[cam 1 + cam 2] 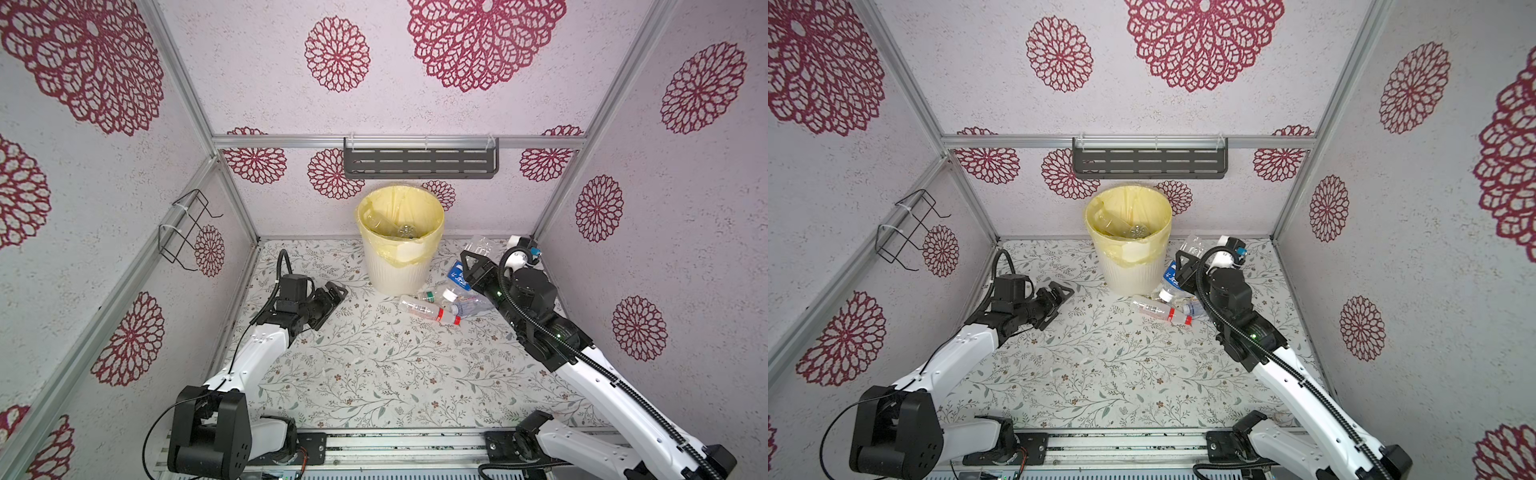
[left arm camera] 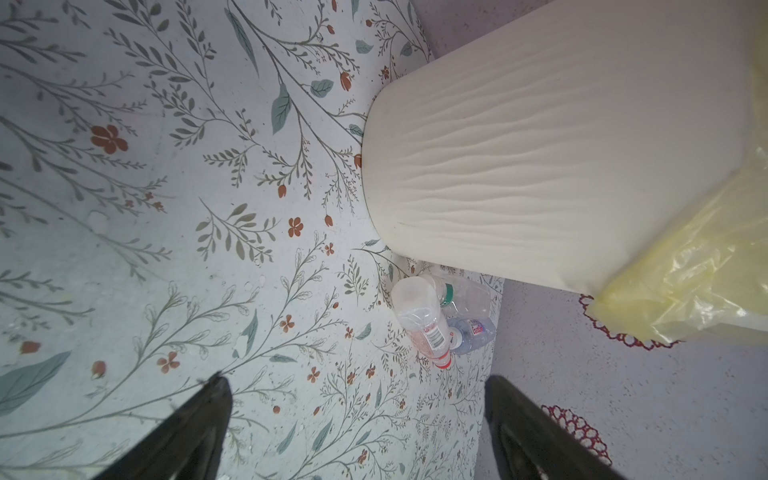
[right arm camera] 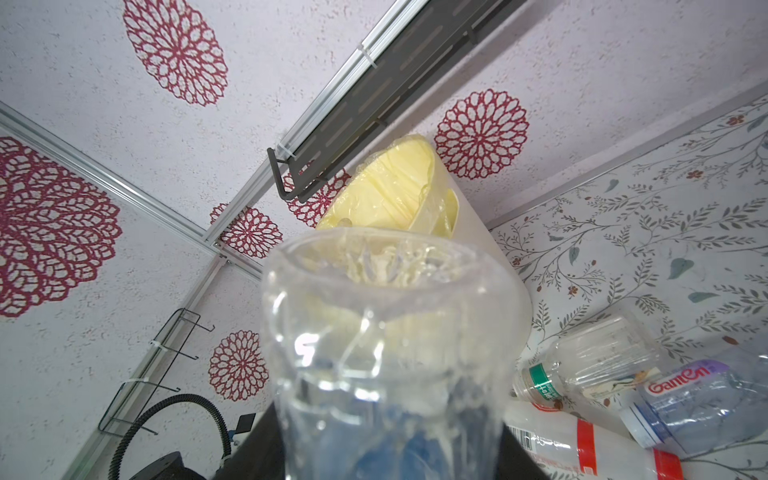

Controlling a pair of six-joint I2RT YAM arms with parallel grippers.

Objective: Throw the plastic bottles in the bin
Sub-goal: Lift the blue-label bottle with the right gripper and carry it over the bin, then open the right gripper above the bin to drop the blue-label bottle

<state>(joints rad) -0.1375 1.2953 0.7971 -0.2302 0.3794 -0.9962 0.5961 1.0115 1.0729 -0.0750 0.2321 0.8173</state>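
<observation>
Four bottles are outside the bin. One of them, a clear bottle with a blue label, is pinched in the right claw just right of the bin, base pointing away from the claw; the jaws are drawn in narrow against its body, not fully together. The other three lie on the table in a huddle at the bin's foot on its right side: one red-capped bottle with a red-and-white label, nearest the front; one green-banded bottle, clear, just beside the bin wall; one bluish bottle with a white cap, under the right arm. The three touch or overlap.

Inside the bin lie clear bottles; at least two show, though the full number cannot be told. One pale yellow bag lines the bin and folds over its rim; the bin stands upright at the back middle of the table, near the rear wall.

The left claw holds nothing; its jaws are spread wide, low over the table to the left of the bin and well apart from the huddle; its two fingers frame bare table in the left wrist view.

One dark shelf hangs on the rear wall above the bin; one wire rack hangs on the left wall.
</observation>
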